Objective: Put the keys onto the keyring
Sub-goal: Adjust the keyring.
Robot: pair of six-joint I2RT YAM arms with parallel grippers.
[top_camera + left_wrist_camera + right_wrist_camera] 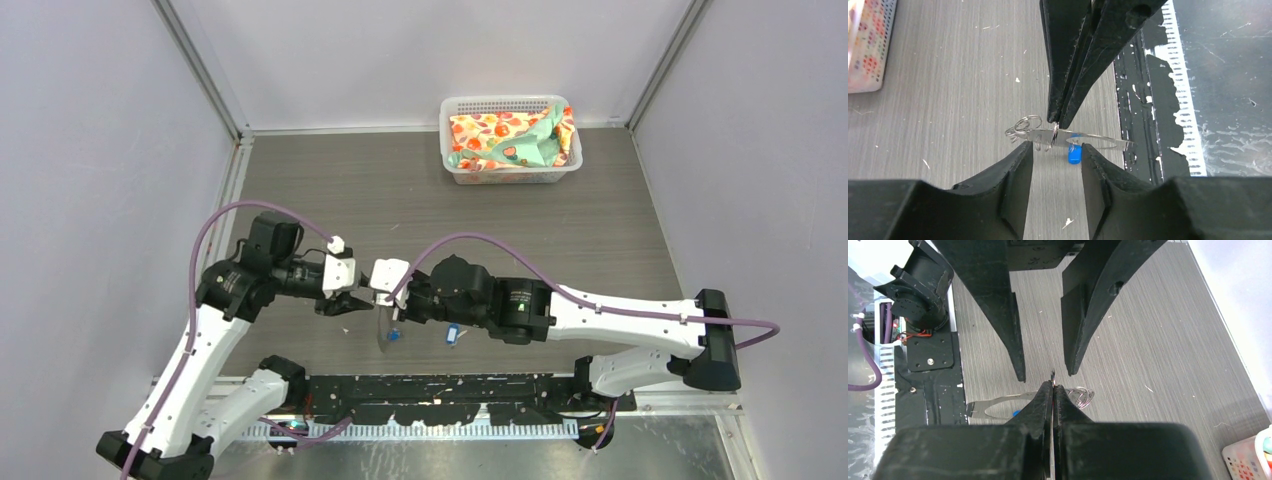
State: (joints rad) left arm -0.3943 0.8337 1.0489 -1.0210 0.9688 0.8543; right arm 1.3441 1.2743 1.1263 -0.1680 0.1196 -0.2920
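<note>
My right gripper (pixel 1053 386) is shut on the thin edge of the keyring (pixel 1098 140), a silvery loop held level above the table, with small wire coils (pixel 1023 125) at one end. In the left wrist view the right fingers (pixel 1068 75) come down from above onto it. My left gripper (pixel 1057 147) is open, its tips either side of the keyring and just short of it. One blue-headed key (pixel 1074 156) shows under the loop; I cannot tell whether it hangs on it. The other key (pixel 452 333) lies on the table under the right arm. Both grippers meet at the table's near middle (pixel 370 298).
A white plastic basket (pixel 505 101) with patterned cloth stands at the far right of the table. A black plate with a white toothed strip (pixel 450 415) runs along the near edge, close to the keyring.
</note>
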